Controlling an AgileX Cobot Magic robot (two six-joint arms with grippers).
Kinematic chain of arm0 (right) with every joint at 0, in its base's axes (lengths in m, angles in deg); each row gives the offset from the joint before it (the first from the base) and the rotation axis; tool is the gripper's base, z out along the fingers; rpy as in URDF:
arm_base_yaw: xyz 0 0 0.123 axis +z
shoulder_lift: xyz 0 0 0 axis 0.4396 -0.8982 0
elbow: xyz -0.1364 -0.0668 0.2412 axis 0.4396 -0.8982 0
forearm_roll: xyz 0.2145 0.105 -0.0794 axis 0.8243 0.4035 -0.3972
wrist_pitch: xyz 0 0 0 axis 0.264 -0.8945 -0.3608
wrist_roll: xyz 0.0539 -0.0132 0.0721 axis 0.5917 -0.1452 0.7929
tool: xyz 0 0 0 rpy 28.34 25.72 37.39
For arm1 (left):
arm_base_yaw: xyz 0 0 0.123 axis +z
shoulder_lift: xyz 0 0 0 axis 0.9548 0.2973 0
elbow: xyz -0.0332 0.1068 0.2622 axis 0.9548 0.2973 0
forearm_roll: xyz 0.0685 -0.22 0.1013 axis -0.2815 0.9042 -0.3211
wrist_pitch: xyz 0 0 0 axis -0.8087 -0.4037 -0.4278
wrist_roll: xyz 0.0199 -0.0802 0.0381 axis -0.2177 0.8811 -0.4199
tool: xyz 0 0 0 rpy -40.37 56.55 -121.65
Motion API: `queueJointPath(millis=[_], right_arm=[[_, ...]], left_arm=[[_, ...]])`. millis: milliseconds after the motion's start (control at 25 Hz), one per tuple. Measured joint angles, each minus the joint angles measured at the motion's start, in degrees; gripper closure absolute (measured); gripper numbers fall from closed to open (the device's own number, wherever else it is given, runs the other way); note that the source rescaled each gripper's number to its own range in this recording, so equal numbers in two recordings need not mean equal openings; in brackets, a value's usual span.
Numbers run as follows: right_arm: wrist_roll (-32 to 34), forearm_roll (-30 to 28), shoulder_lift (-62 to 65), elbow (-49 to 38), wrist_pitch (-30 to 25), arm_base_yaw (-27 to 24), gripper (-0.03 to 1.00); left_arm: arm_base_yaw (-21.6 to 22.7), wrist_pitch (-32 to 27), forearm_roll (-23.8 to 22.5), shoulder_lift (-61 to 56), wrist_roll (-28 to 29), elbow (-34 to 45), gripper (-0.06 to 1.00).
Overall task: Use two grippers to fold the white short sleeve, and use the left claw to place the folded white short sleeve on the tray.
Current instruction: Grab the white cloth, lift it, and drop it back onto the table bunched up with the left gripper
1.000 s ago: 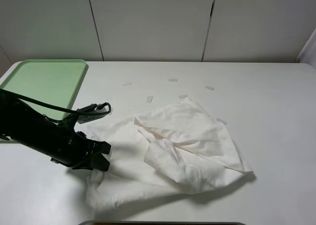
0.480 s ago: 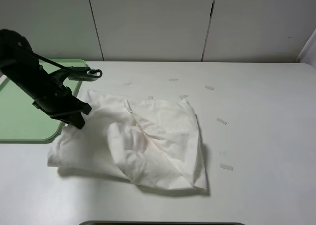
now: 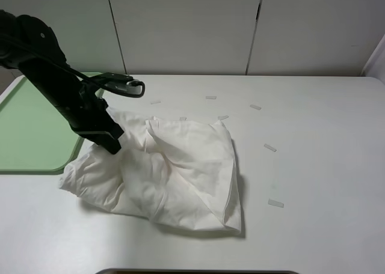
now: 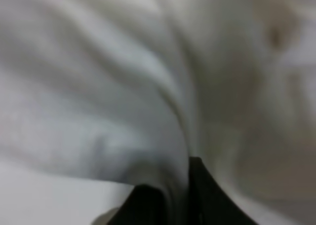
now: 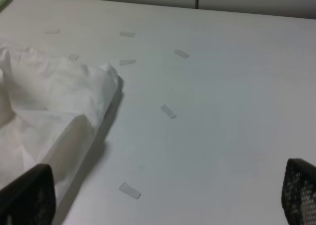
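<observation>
Left claw [image 3: 110, 143] pinched shut on a bunch of the white shirt [image 3: 174, 172] at the heap's tray-side end; in the wrist view we see cloth squeezed btw. its fingers. The shirt lies rumpled and loosely folded on the left half of the table [image 3: 313, 142], w/ its left end just beside the near right corner of the green tray [image 3: 36, 130]. The tray sits at the table's far left corner. Right claw [image 5: 163, 198] hangs w/ jaws wide, holding nothing, over bare table on the shirt's right side.

We judge the step to be a fold of the tray-side end over the rest of the shirt. Lift enough that the held end clears the cloth beneath, go slow since one pinch holds the whole end, and let go only once the end is over the rest of the shirt.

Room: tight by the table's left edge, open twd. the right edge apart from a few tape strips [image 3: 269, 147].
</observation>
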Motion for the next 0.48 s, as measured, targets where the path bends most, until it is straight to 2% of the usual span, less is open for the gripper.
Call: queueJointPath(millis=[80,240,480], right_arm=[[0.00,0.00,0.00,0.00,0.00,0.00,-0.03],[0.00,0.00,0.00,0.00,0.00,0.00,-0.03],[0.00,0.00,0.00,0.00,0.00,0.00,-0.03]], left_arm=[[-1.68,-0.78,2.15,0.00,-2.81,-0.65,0.86],[-4.08,-1.84,3.40,0.00,-4.08,-3.00,0.86],[-5.58,-11.26,6.26,0.00,-4.27,-12.75,0.86]])
